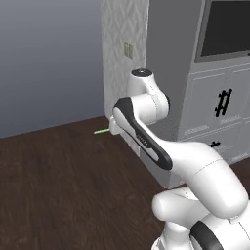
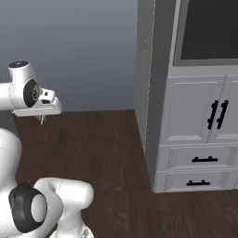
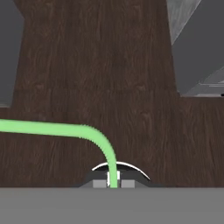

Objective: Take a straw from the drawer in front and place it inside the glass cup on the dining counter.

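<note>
Straw (image 3: pixel 65 129) looks feather-light and bendy, easily crushed; claw (image 3: pixel 113 183) is pinched shut on its short end past the bend, above the floor (image 3: pixel 109 65).

On your left the white arm (image 2: pixel 28 100) reaches across at mid height, its hand end just above a short green sliver of the straw (image 2: pixel 42 120). Dark wood floor (image 2: pixel 102 153) runs beneath it to the far grey wall (image 2: pixel 74 46). On your right stands a grey cabinet (image 2: pixel 195 121): two doors with black handles, two closed drawers (image 2: pixel 204 169) below, a dark screen (image 2: pixel 209 28) above.
</note>
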Controlling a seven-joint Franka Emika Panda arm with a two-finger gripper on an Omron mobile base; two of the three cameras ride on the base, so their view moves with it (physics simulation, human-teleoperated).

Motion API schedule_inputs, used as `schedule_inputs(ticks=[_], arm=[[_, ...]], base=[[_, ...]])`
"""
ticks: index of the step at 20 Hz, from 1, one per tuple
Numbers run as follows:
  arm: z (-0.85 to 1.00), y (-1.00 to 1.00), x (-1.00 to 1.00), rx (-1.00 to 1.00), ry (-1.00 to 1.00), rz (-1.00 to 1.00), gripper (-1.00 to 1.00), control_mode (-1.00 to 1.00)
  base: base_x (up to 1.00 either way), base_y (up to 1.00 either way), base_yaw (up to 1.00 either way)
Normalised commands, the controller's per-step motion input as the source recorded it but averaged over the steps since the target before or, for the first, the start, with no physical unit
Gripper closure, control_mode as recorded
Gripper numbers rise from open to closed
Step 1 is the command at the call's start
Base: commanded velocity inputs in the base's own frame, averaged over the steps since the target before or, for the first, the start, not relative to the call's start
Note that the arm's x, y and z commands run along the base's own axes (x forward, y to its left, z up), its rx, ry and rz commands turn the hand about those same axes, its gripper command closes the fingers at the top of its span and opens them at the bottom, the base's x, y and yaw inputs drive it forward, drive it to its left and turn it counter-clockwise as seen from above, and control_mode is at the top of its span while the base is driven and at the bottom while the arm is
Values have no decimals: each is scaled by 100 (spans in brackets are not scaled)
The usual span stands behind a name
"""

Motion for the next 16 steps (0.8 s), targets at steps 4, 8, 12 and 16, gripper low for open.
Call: schedule_inputs(ticks=[4,8,12,16], arm=[[0,0,0,0,0,0,100,100],[0,0,0,0,0,0,100,100],[0,0,0,0,0,0,100,100],[0,0,0,0,0,0,100,100]], base=[[100,65,0],[100,53,0],[100,53,0],[100,46,0]])
